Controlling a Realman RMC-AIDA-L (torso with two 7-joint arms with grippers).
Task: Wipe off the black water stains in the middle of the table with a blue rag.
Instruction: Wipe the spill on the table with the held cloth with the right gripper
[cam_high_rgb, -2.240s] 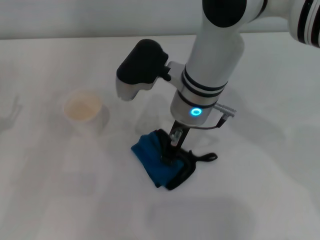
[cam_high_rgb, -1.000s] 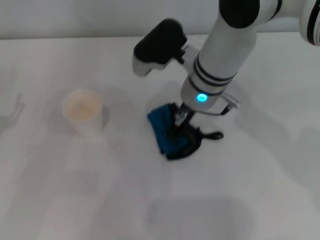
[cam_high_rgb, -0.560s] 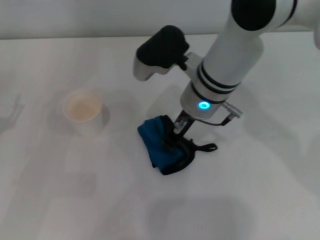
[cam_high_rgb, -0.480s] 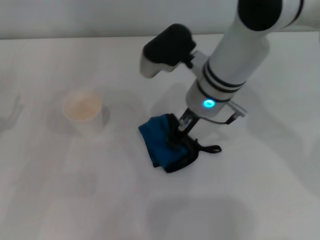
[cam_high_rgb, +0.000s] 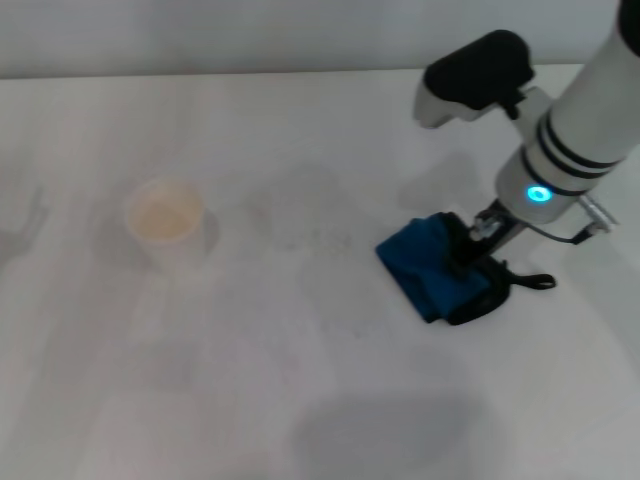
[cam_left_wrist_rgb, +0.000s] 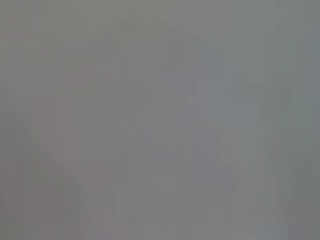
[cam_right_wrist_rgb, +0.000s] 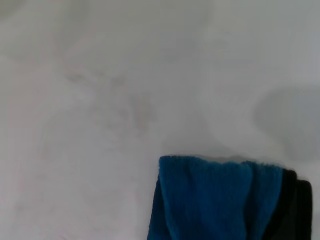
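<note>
Head view: right gripper (cam_high_rgb: 468, 258) presses down on the blue rag (cam_high_rgb: 430, 273), fingers clenched on it, right of the paper cup (cam_high_rgb: 165, 222) on the table (cam_high_rgb: 300, 380).

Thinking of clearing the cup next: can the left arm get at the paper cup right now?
Cannot say: the left arm shows in no view. The paper cup stands in the open, well away from the blue rag under the right tool.
</note>
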